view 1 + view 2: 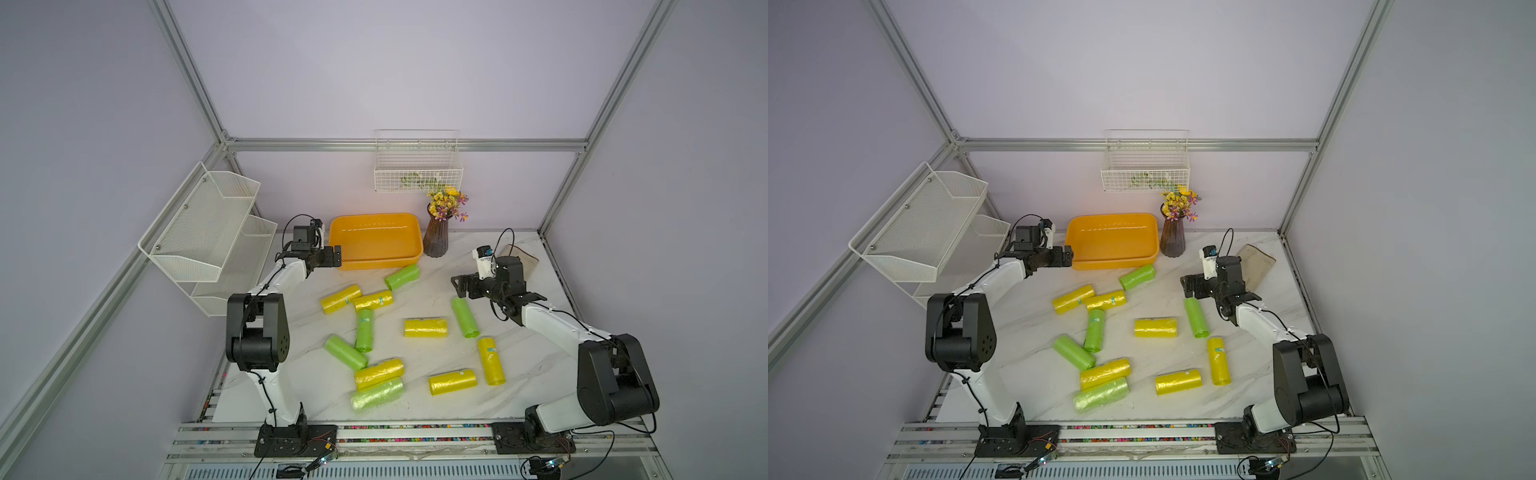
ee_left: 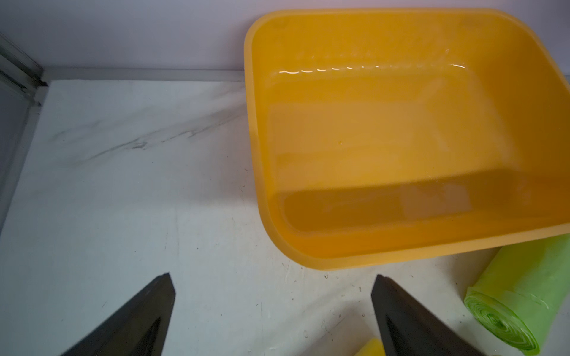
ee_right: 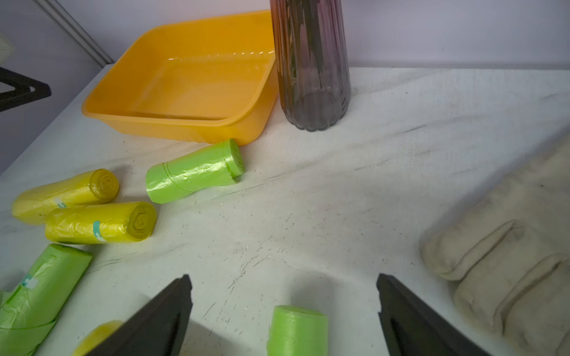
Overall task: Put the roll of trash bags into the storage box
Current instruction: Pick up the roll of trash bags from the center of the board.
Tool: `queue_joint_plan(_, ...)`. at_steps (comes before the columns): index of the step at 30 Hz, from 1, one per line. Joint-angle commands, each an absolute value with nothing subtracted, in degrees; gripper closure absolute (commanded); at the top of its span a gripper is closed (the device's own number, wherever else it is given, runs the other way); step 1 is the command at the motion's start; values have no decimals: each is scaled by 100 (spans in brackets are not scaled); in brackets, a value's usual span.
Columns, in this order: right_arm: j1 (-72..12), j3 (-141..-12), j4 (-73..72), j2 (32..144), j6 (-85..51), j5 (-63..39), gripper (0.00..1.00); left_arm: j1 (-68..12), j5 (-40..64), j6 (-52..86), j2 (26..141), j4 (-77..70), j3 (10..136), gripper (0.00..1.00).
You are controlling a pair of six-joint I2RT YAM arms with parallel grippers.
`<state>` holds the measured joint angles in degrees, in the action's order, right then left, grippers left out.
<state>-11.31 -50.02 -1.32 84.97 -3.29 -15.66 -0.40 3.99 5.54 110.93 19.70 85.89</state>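
Note:
The empty orange-yellow storage box (image 1: 374,264) (image 1: 1113,264) stands at the back of the marble table. Several green and yellow rolls of trash bags lie loose in front of it. My left gripper (image 1: 337,254) (image 2: 274,277) hangs open just left of the box's near left corner (image 2: 277,243), holding nothing. My right gripper (image 1: 457,286) (image 3: 283,279) is open above the far end of a green roll (image 1: 465,318) (image 3: 297,329), apart from it. Another green roll (image 1: 402,277) (image 2: 518,296) lies against the box's front wall.
A brown glass vase (image 1: 436,239) with flowers stands right of the box. A beige work glove (image 1: 521,259) (image 3: 509,246) lies behind the right gripper. A white wire basket (image 1: 417,166) hangs on the back wall, and a white mesh rack (image 1: 208,232) on the left wall.

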Motion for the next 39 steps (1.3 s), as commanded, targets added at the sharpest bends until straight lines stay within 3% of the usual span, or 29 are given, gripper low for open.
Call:
queue_joint_plan(1, -1297, -5133, 496, 8385, -207, -1711, 1, -54, 378, 782, 11564, 2812, 9399, 0)
queue_joint_plan(7, -1515, -5100, 939, 8169, 17, -1685, 1, -216, -67, 714, 12494, 3646, 10610, 0)
queue_joint_plan(12, -1671, -5040, 1274, 7957, 218, -1649, 1, -272, -193, 749, 12833, 3893, 10897, 5)
queue_joint_plan(24, -2582, -5036, 1667, 8078, 1140, -1509, 1, -272, -615, 586, 12363, 4078, 10200, 19)
queue_joint_plan(39, -3441, -5569, 1982, 8746, 1966, -1019, 1, -206, -641, 173, 11749, 4551, 9747, 26)
